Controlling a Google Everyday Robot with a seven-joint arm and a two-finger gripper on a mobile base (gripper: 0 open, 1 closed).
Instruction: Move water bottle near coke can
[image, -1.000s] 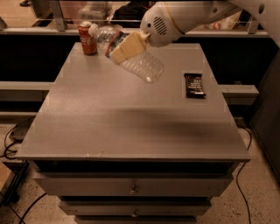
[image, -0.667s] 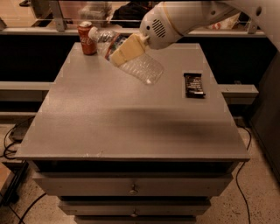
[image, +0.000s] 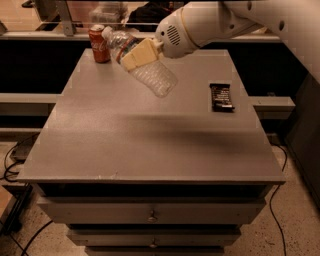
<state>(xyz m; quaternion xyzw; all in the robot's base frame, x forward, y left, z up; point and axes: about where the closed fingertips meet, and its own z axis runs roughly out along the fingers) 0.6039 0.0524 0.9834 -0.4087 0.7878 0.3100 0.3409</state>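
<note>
At the grey tabletop's (image: 125, 145) eleven o'clock corner stands your small red metal coke can (image: 99, 44); just right, the clear ribbed plastic water bottle (image: 154, 78) hangs tilted, cap toward it. The gripper (image: 135, 56), near twelve o'clock, has its flat tan fingers (image: 144, 51) clamped on the bottle's upper half, likely to set it there.

My hand (image: 141, 54), clamped on the water bottle (image: 156, 80), hangs over the middle of the far edge of the grey counter (image: 150, 145). Drawers (image: 150, 212) sit under its near edge. The floor (image: 300, 235) is speckled, with black cables (image: 10, 165) beside it, and the light is dim and warm.
</note>
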